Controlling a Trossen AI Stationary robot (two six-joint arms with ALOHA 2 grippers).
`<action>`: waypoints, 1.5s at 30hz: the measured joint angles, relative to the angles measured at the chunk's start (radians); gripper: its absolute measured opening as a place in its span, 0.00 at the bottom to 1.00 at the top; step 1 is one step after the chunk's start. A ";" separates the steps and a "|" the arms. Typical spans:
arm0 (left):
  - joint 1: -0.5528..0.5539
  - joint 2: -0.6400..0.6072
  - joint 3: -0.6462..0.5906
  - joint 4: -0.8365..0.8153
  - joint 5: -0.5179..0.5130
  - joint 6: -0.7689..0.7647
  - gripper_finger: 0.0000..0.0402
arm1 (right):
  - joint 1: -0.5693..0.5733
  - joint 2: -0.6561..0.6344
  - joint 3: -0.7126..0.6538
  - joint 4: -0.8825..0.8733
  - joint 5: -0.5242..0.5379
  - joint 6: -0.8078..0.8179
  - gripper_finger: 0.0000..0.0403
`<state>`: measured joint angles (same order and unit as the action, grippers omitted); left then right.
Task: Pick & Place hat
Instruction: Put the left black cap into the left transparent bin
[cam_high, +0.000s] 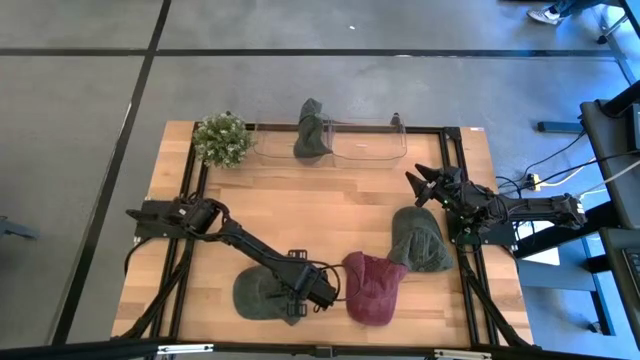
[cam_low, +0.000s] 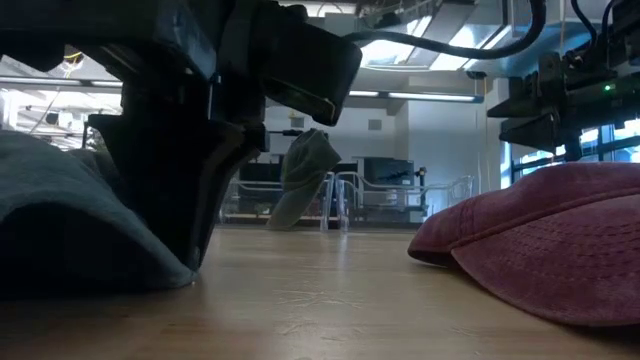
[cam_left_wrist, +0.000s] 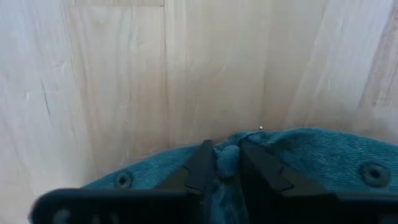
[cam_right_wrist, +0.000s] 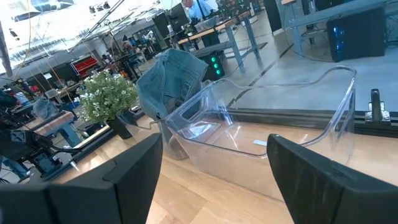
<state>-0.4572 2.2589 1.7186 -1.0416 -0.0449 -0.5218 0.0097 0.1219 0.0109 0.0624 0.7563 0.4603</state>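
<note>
Looking down: left gripper (cam_high: 318, 292) at tabletop's near edge, pinching green hat (cam_high: 262, 294); one hat (cam_high: 311, 130) already hung on clear bin (cam_high: 370, 146) at far edge; red hat (cam_high: 373, 288) and third hat (cam_high: 419, 238) left. Left wrist: fingers (cam_left_wrist: 202, 168) nearly closed on fabric. Right wrist: right gripper (cam_right_wrist: 211, 168) wide, empty, facing bin.

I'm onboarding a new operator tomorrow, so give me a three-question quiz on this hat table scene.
1. True or false: the left gripper pinches fabric of the green hat at the table's near edge.
2. Which hat lies between the two green hats on the table? A) maroon hat B) a yellow hat C) a white hat
3. Fill in: one hat hangs over the rim of the clear ____ beside the plant.

Key: 1 true; 2 A; 3 bin. The right gripper waits open near the table's right edge.
</note>
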 joint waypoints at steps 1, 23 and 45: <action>0.000 0.000 0.000 0.000 -0.001 0.001 0.11 | 0.000 0.000 0.000 0.000 0.000 0.000 0.72; 0.051 -0.413 -0.004 -0.063 -0.286 0.037 0.10 | 0.000 0.000 0.000 0.000 -0.009 0.006 0.72; 0.512 -0.859 -0.003 0.079 -0.543 0.827 0.10 | 0.000 0.000 0.000 0.001 -0.023 0.058 0.72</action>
<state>0.0549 1.3995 1.7161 -0.9623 -0.5878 0.3048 0.0097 0.1223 0.0109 0.0631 0.7331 0.5179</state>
